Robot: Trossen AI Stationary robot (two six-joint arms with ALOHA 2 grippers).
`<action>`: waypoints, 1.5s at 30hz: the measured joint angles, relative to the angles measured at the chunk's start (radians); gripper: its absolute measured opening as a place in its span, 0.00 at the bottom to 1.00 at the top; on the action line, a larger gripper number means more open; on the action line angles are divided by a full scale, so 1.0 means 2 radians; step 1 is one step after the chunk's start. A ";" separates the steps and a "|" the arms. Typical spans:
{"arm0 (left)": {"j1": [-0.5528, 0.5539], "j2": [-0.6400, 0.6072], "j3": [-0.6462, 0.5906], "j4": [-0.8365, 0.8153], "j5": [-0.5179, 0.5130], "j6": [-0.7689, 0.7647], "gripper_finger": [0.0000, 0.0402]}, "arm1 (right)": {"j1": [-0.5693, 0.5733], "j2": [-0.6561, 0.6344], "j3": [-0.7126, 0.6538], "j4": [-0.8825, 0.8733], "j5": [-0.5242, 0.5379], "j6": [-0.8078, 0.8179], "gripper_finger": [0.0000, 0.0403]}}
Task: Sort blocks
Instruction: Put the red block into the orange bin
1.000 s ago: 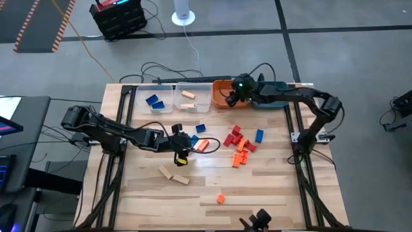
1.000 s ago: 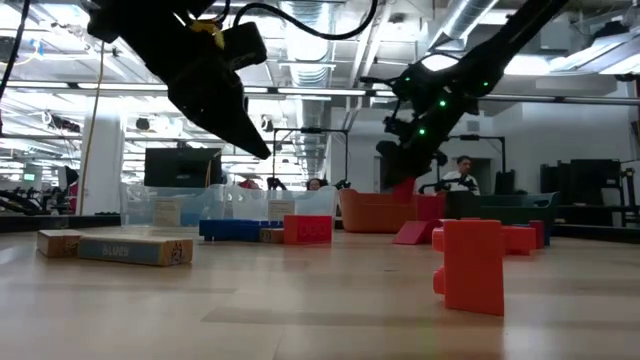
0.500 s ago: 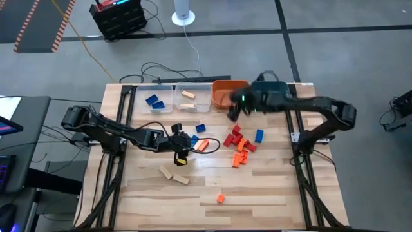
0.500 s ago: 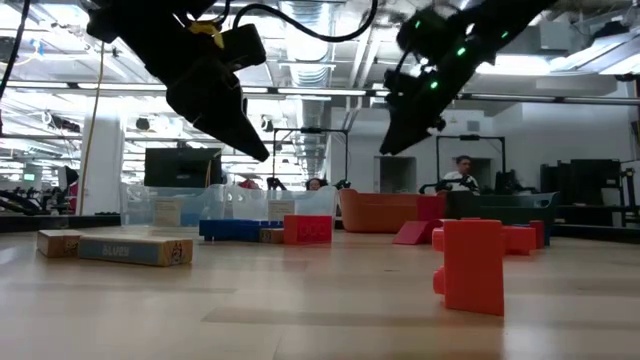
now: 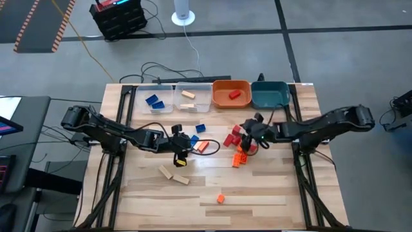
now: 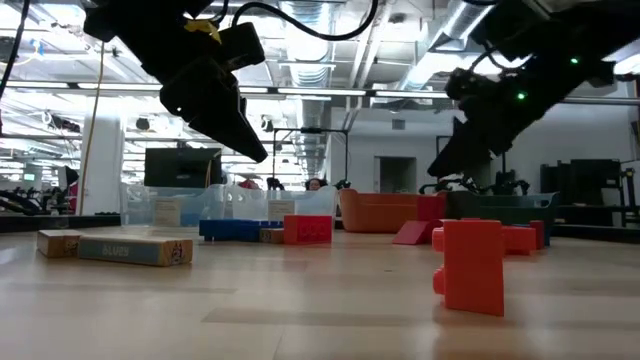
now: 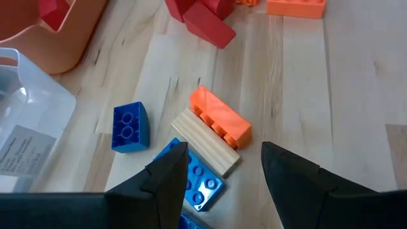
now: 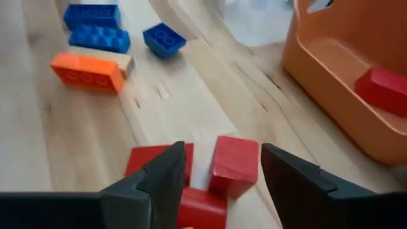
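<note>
Back from the bins comes our right gripper (image 5: pixel 250 131), and now it hangs over the cluster of small red plastic blocks (image 5: pixel 235 136) mid-table, fingers apart and empty, with two red blocks (image 8: pixel 233 163) showing between them in the right wrist view. We read that as lining up the next red pick. One red block (image 5: pixel 234 95) already lies in the orange plastic bin (image 5: pixel 222 87) at the far edge, beside the teal bin (image 5: pixel 270 95), so reds seem to belong there. Studded orange blocks (image 5: pixel 241 155) sit just beside the red cluster, one more (image 5: pixel 221 198) apart near the front edge. Our left gripper (image 5: pixel 183 147) hovers with fingers parted, gripping nothing, above a tight group: a studded orange block (image 7: pixel 220 119) touching a pale tan wooden block (image 7: pixel 205 150), blue studded blocks (image 7: pixel 130 126) alongside. Two clear bins (image 5: pixel 174 89) hold sorted blue (image 5: pixel 154 102) and tan (image 5: pixel 188 95) pieces. More tan blocks (image 5: pixel 174 174) lie loose nearer the front
</note>
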State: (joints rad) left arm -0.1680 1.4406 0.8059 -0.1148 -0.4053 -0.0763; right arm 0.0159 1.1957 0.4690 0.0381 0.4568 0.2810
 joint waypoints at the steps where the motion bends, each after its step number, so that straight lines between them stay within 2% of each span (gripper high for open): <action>1: 0.000 0.000 0.000 0.000 0.000 0.000 0.48 | 0.006 0.001 -0.003 0.000 0.010 0.000 0.59; 12: 0.000 0.000 0.000 0.000 0.005 -0.013 0.48 | 0.000 0.061 -0.003 0.017 0.023 0.005 0.67; 21: 0.001 0.000 0.000 -0.001 0.014 -0.013 0.48 | -0.014 0.071 -0.003 0.037 0.021 0.026 0.67; 31: 0.002 0.000 0.000 -0.002 0.014 -0.009 0.48 | -0.029 0.133 -0.003 0.104 0.019 0.027 0.67; 35: 0.002 0.000 0.000 -0.004 0.014 -0.009 0.48 | -0.035 0.143 -0.003 0.114 0.010 0.022 0.61; 41: 0.002 0.000 0.000 -0.004 0.014 -0.009 0.48 | -0.048 0.147 -0.003 0.118 -0.010 0.017 0.38; 45: 0.002 0.000 0.000 -0.004 0.014 -0.009 0.48 | -0.064 0.126 0.005 0.112 -0.013 -0.019 0.38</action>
State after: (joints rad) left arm -0.1638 1.4406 0.8059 -0.1234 -0.3767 -0.0940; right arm -0.1116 1.4475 0.4783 0.2623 0.4313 0.2423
